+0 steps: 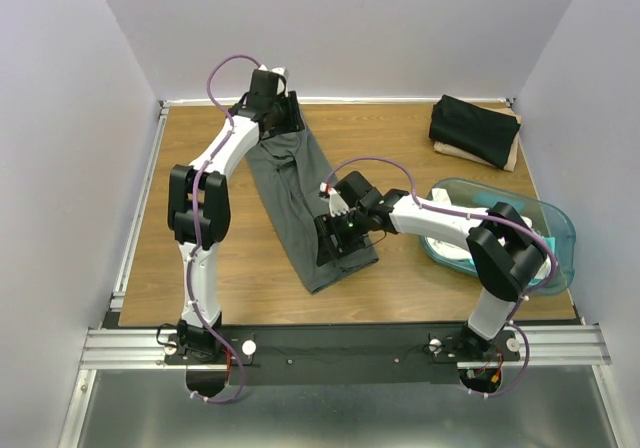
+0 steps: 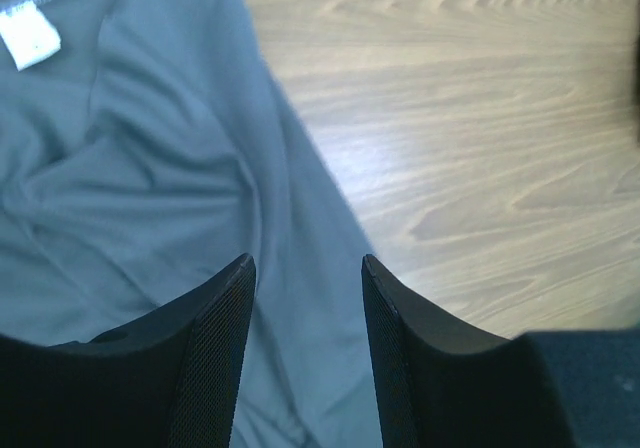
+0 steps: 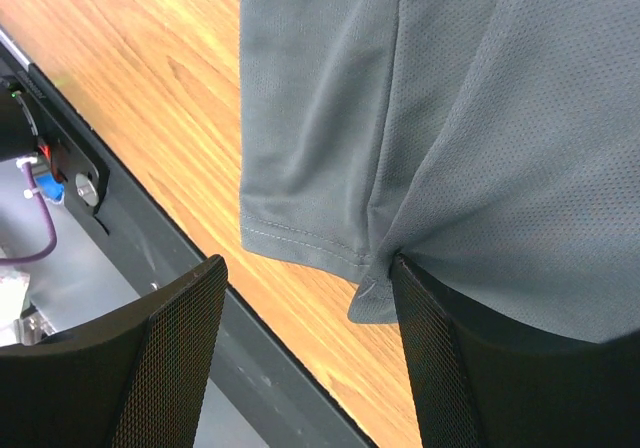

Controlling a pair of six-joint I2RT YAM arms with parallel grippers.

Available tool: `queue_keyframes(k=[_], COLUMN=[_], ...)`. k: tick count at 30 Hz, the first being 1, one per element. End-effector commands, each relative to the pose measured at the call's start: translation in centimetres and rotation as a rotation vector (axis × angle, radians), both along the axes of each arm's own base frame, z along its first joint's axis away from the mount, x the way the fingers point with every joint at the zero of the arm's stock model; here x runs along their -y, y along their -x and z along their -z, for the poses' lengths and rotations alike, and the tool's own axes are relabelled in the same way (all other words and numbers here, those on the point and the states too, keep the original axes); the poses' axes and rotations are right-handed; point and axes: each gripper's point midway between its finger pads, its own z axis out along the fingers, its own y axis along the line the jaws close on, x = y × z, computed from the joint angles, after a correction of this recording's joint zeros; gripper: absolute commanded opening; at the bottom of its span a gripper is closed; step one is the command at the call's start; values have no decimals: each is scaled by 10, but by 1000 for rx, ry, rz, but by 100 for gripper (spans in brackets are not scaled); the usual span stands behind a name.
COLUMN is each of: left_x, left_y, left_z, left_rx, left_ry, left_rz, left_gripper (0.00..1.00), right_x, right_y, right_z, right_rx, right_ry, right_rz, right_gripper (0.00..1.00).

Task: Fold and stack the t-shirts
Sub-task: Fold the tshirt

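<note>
A dark grey t-shirt [image 1: 300, 198] lies on the wooden table as a long narrow strip running from the back toward the front. My left gripper [image 1: 283, 116] hangs over its far collar end. In the left wrist view the left gripper [image 2: 305, 260] stands open above the shirt's [image 2: 150, 168] right edge, near a white neck label [image 2: 30, 38]. My right gripper [image 1: 337, 236] is at the near hem. It [image 3: 308, 268] is open, and the shirt's hem corner [image 3: 375, 303] lies under its right finger [image 3: 470, 368]. A folded black t-shirt [image 1: 475, 126] sits at the back right.
A translucent teal tub [image 1: 560, 228] at the right holds white fabric [image 1: 447, 244], and my right arm reaches across it. A tan folded item [image 1: 510, 153] lies under the black shirt. The table's near edge and black front rail [image 3: 200, 318] lie just below the right gripper.
</note>
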Motion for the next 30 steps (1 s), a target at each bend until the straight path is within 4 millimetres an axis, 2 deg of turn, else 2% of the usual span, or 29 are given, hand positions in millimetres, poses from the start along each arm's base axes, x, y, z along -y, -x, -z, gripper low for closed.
queue_keyframes(k=[1, 5, 11, 14, 20, 30], left_x=[-18, -21, -26, -28, -23, -2], left_y=[24, 36, 41, 42, 29, 4], left_z=[56, 93, 126, 140, 147, 139], left_rx=[-131, -207, -268, -291, -269, -189], left_ry=[-78, -84, -112, -120, -126, -90], left_rz=[-31, -38, -50, -53, -18, 96], left_gripper=[55, 55, 55, 55, 55, 55], right_x=[-4, 0, 5, 5, 1, -17], right_y=[10, 14, 19, 22, 25, 23], right_z=[-3, 8, 30, 33, 37, 43], right_rx=[-22, -46, -81, -96, -118, -137], right_ry=[-8, 14, 58, 60, 52, 36], right_rz=[-50, -57, -70, -79, -100, -144], right_gripper=[74, 74, 74, 74, 74, 74])
